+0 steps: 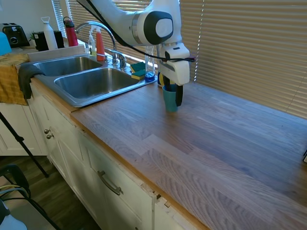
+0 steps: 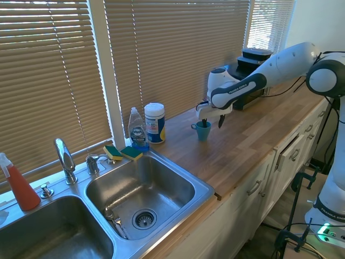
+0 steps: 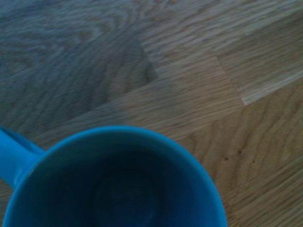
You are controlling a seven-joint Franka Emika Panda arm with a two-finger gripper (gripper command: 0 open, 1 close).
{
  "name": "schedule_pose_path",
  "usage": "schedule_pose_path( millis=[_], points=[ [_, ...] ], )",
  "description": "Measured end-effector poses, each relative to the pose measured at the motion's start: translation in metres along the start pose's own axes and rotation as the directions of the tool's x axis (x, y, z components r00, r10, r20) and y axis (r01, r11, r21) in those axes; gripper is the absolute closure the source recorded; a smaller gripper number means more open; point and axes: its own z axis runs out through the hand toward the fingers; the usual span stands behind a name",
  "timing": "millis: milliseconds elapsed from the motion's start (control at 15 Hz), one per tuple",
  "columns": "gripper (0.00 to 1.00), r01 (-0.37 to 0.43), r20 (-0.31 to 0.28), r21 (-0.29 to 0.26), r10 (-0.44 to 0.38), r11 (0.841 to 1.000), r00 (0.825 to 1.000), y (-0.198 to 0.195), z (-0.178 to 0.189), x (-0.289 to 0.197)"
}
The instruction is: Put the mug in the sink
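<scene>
We're at the grab: claw (image 1: 172, 93) straddles the mug (image 1: 170, 101) rim mid-frame, can't tell if clenched. Next we'd lift toward the sink (image 1: 72, 98), left.

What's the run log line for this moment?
phase: grasping | hand: at mug rim, one finger inside | mug: upright on countertop | sink: no mug yet

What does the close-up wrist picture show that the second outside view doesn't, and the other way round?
Only the wrist view looks down into the mug: dark and empty inside, with a handle on its side. Of the two, only the second exterior view shows the sink, faucet, wipes canister and the gripper, one finger reaching inside the mug's rim. Both show the mug standing on the wood countertop.
</scene>
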Motion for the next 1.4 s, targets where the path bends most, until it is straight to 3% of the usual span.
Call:
schedule_pose_path(
  millis=[867, 1400],
  points=[
    [1.00, 0.011, 0.002, -0.011, -0.011, 1.000, 1.000, -0.005, 0.020, -0.009],
    [1.00, 0.026, -0.010, 0.055, -0.026, 0.998, 1.000, -0.016, 0.007, -0.032]
  ],
)
